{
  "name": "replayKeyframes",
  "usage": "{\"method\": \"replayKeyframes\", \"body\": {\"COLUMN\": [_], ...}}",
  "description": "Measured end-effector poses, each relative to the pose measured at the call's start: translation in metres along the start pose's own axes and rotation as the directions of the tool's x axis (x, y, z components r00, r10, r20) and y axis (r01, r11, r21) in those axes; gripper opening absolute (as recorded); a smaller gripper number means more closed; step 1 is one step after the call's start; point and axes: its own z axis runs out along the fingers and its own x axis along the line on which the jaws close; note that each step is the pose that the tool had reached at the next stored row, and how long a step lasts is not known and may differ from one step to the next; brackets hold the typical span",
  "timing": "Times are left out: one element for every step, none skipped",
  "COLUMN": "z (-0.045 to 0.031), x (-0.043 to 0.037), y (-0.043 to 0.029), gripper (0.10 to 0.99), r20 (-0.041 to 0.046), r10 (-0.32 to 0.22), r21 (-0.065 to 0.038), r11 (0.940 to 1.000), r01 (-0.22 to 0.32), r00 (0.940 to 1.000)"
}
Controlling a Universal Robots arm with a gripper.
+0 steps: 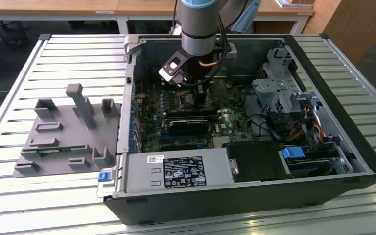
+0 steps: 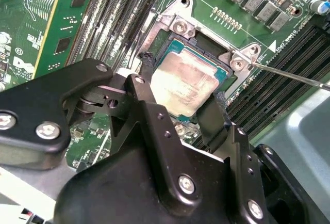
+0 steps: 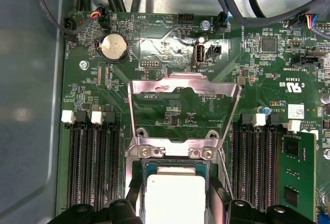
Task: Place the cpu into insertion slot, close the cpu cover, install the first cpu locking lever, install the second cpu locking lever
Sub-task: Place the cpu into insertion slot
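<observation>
Currently | cpu (image 2: 186, 82) lies in insertion slot (image 2: 201, 42); cpu cover (image 3: 183, 85) up; locking lever (image 2: 291, 75) undone | gripper (image 2: 179, 100) straddles cpu; clamped or released, cannot tell

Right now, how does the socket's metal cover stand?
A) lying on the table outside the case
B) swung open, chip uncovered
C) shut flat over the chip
B: in the first wrist view the cover is swung back over the board, and the chip lies uncovered.

The cpu (image 2: 183, 82) is smudged silvery-beige, the circuit board (image 3: 170, 43) green. The cpu cover (image 3: 183, 87) is silver, the gripper (image 2: 178, 96) black.
</observation>
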Motion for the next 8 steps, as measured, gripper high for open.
{"method": "replayKeyframes", "body": {"z": [-0.0002,-0.0009,-0.002,-0.0038,-0.0061,-0.0084,-0.0107,-0.0125], "x": [0.0,0.0,0.0,0.0,0.0,0.0,0.0,0.0], "y": [0.0,0.0,0.0001,0.0001,0.0002,0.0003,0.0005,0.0006], "gripper": [0.616,0.616,0.616,0.616,0.616,0.616,0.616,0.6], "r20": [0.0001,0.0002,0.0,0.0001,0.0,-0.0001,0.0001,0.0001], "r10": [0.0,0.0,0.0,0.0,0.0,0.0,0.0,0.0], "r21": [0.0,0.0,0.0,0.0,0.0,0.001,0.001,0.002], "r11": [1.0,1.0,1.0,1.0,1.0,1.0,1.0,1.0], "r01": [0.0,0.0,0.0,0.0,0.0,0.0,0.0,0.0], "r00": [1.0,1.0,1.0,1.0,1.0,1.0,1.0,1.0]}}
